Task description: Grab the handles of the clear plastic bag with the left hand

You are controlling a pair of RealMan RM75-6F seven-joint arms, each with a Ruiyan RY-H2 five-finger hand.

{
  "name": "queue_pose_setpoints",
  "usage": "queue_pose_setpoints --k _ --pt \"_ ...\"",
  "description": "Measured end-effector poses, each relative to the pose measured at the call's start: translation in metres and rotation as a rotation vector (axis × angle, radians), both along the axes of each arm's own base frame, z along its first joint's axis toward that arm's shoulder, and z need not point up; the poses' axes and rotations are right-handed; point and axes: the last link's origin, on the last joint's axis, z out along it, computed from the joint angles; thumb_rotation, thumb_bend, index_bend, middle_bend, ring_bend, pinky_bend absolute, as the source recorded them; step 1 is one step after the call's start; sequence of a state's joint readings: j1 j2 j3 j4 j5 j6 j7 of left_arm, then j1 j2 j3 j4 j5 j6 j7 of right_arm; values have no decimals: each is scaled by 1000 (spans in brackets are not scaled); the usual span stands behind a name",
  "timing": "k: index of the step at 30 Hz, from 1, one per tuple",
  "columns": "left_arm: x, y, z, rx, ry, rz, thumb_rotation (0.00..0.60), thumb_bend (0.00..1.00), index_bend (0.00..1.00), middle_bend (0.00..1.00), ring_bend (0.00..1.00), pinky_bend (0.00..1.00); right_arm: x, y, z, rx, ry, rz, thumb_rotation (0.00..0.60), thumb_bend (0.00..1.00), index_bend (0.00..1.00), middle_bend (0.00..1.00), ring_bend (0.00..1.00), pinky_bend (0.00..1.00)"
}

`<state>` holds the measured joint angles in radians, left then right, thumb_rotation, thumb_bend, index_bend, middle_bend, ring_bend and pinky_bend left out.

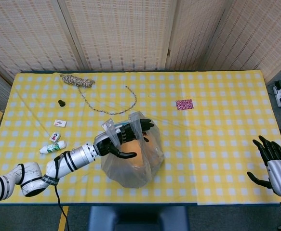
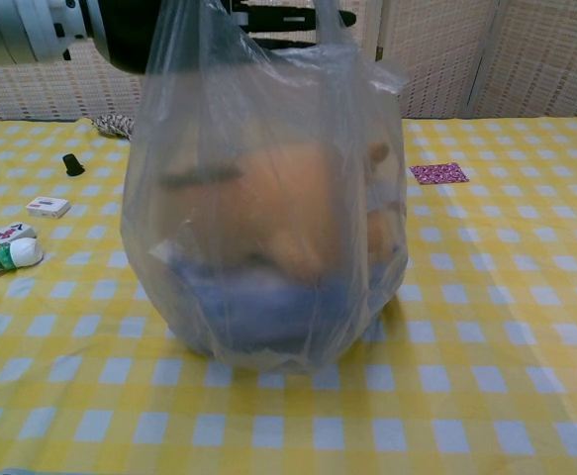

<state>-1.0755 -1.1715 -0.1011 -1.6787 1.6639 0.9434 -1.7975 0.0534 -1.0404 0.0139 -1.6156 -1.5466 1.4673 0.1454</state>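
The head view is taking in the whole yellow checked table (image 1: 217, 144) from above, while the chest view is sitting low and close, with the clear plastic bag (image 2: 268, 198) filling most of its frame and blurring an orange shape and something blue inside.

At the far left a green-and-white tube (image 1: 52, 147) is lying about midway between the table's front and back, with two small white tiles (image 1: 57, 130) just behind it and a small dark knob (image 1: 61, 102) further back. A braided rope (image 1: 89, 89) is trailing across the back. Only the head view is showing the rope's full run; the chest view is catching just its bundled end.

The left hand (image 1: 122, 136) is reaching in from the left over the bag (image 1: 133, 159), which is standing near the table's front middle. Its fingers are lying stretched out through the handles (image 1: 135, 122) with the thumb apart below, not yet closing on them.

A small pink patterned square (image 1: 184, 104) is lying well apart, right of the bag.

At the far right the right hand (image 1: 274, 163) is hovering level above the table's front corner, fingers spread, holding nothing.
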Motion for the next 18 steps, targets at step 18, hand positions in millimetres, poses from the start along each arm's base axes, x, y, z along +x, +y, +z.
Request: queue_pose_setpoints --k 18 --pt "20 6 -1 -40 -73 25 600 295 118 115 59 229 -1 -1 1 -3 0 -6 600 253 0 0 0 0"
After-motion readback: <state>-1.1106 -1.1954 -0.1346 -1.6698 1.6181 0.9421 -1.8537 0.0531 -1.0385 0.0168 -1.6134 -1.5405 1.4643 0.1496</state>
